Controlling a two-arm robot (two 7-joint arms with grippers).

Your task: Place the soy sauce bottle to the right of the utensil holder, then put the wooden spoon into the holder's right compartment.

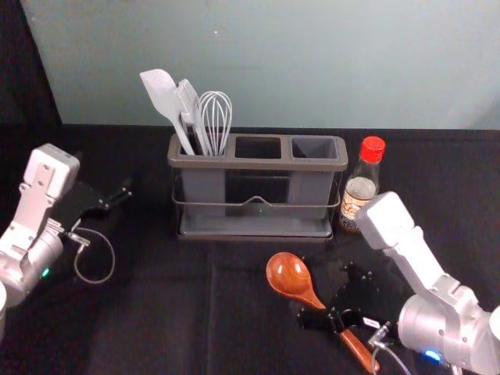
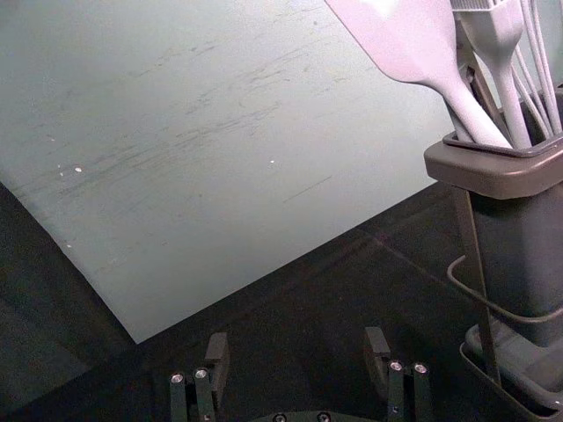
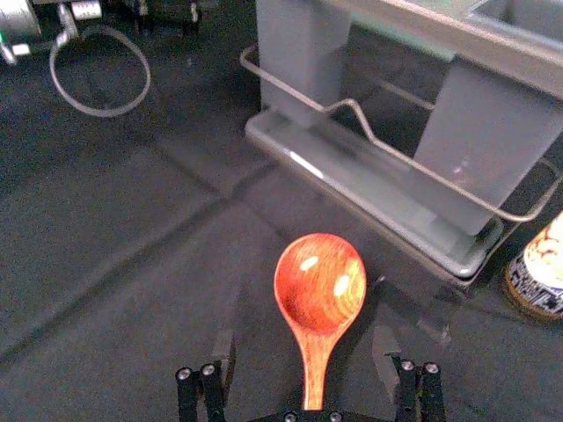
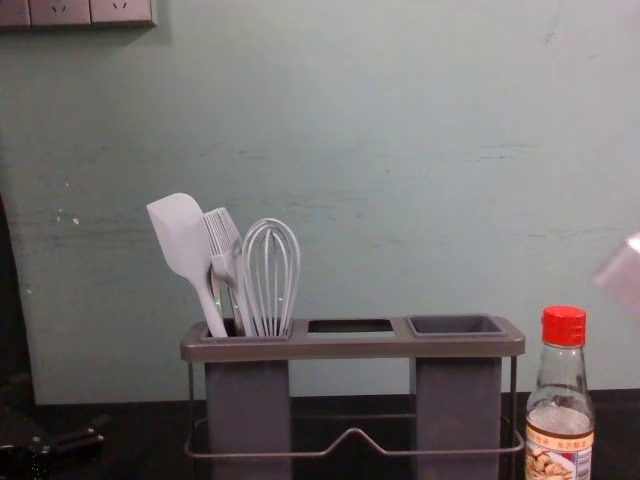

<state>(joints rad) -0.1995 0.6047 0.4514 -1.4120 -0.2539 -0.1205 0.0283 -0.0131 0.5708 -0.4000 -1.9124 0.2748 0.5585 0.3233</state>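
Table under black cloth [image 1: 156,328], creases running across it; utensil holder [image 1: 258,165] stood upright on it, toward the far side; soy sauce bottle [image 1: 361,189] upright, just beside the holder's right end; wooden spoon [image 1: 288,273] lay in front of the holder, bowl nearest it, hollow up, handle angled to the front and right.

Beneath our right hand [image 1: 324,293], we lose part of the wooden spoon [image 1: 287,275]; beyond that hand, our right wrist view crops the soy sauce bottle [image 3: 538,271].
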